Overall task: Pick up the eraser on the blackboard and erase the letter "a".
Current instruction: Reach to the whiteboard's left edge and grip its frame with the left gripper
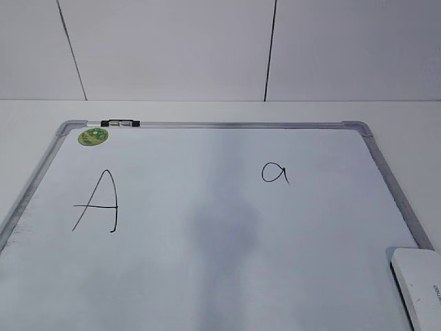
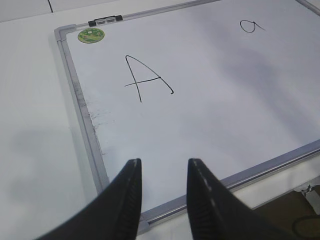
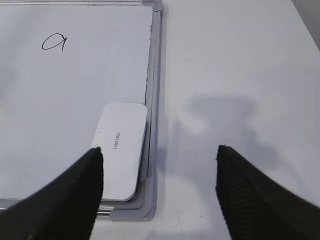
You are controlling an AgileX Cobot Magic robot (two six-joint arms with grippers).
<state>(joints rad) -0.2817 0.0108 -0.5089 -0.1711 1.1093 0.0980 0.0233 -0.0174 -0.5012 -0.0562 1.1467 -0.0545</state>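
The blackboard [image 1: 207, 276] is a white board with a silver frame, lying flat on the table. The small letter "a" [image 1: 273, 172] is on its right half; it also shows in the right wrist view [image 3: 53, 42] and the left wrist view [image 2: 250, 26]. The white eraser [image 3: 120, 150] lies on the board's near right corner, also in the exterior view [image 1: 420, 286]. My right gripper [image 3: 159, 152] is open, above and just right of the eraser, over the board's corner. My left gripper [image 2: 163, 164] is open and empty above the board's near left corner.
A large capital "A" [image 1: 100, 202] is on the board's left half. A green sticker [image 1: 92, 136] and a small black-and-clear marker [image 1: 120, 123] sit at the far left corner. White table [image 3: 240, 75] surrounds the board.
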